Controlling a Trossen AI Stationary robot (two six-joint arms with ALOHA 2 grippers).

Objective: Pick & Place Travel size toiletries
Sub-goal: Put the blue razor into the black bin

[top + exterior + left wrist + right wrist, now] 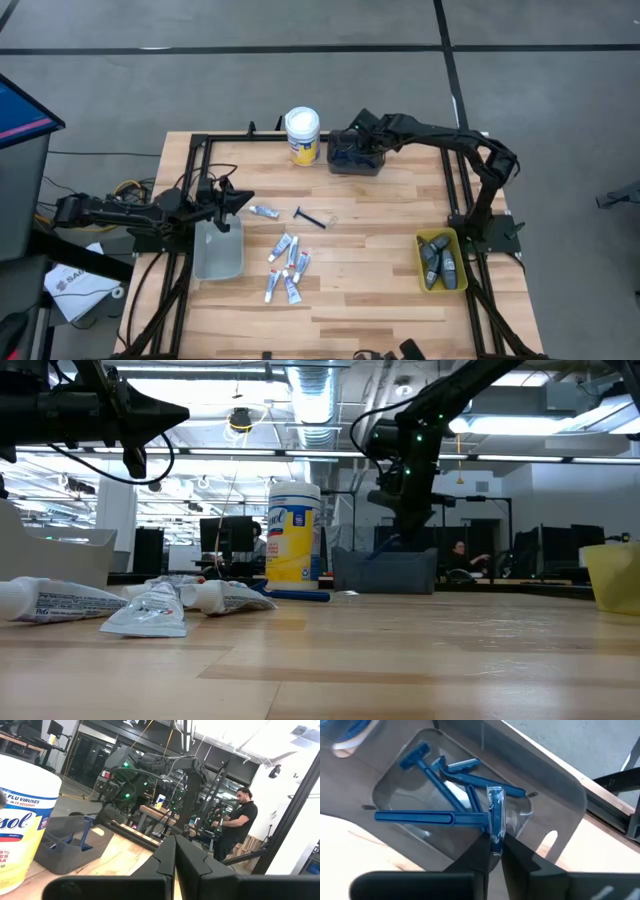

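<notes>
Fingers of the right gripper (492,851) pinch a thin blue plastic razor (496,820) over the dark tray (354,160) at the wooden bench's (380,300) far edge. Left gripper (175,855) fingers closed, empty. Crinkled white tubes (150,608) lie mid-bench.

From my station the overhead feed is evenly lit and a little flat, with soft short shadows under the arms on the wooden table (370,215). The table-level camera stares into bright ceiling strip lights (200,372) from 10 to 2 o'clock; they blow out, leaving the arms as dark silhouettes. The nearest tubes (60,600) at 9 o'clock look soft. On the left wrist feed, glare washes out 1 to 3 o'clock but the yellow jar (22,837) is fairly sharp. The dark tray (555,790) shows mild sheen.
</notes>
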